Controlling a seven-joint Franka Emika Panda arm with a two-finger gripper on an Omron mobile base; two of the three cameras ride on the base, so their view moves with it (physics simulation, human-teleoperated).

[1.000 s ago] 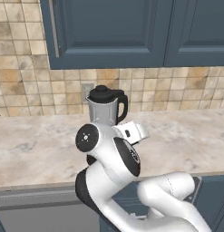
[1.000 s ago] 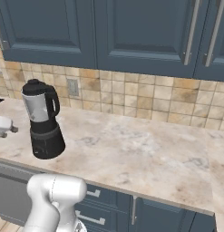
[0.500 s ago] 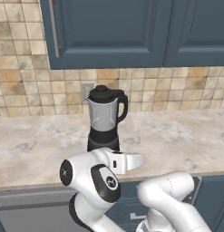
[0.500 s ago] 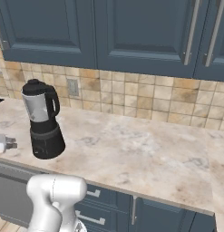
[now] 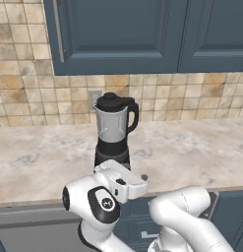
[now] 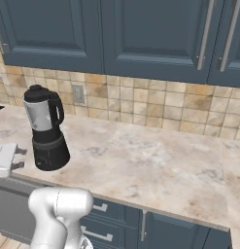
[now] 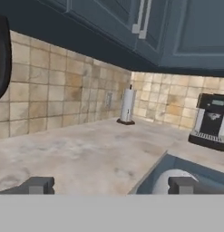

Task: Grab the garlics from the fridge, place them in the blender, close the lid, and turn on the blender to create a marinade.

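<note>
The blender (image 5: 113, 135) stands on the counter near its front edge, a black base under a clear jar with a side handle. Its black lid (image 5: 111, 98) sits on the jar mouth. My gripper (image 5: 143, 179) hangs low in front of the blender base at the counter's front edge, pointing right. In the right base view it is at the left edge, gripper (image 6: 19, 158), just left of the blender (image 6: 44, 127). Its jaws are open with nothing between the fingertips (image 7: 39, 185). A black curve of the blender (image 7: 1, 59) shows at the far left of the hand view. The garlics and the fridge are out of view.
Blue wall cabinets (image 6: 155, 34) hang above the marble counter (image 6: 155, 160). Along the counter stand a paper towel holder (image 7: 127, 106) by the wall and a black-and-silver coffee machine (image 7: 212, 121) at the far end. Blue drawers (image 6: 116, 219) run under the counter.
The arm has folded downward. The hand has dropped from beside the blender jar to the counter's front edge, before the base. The jaws have stayed open.
</note>
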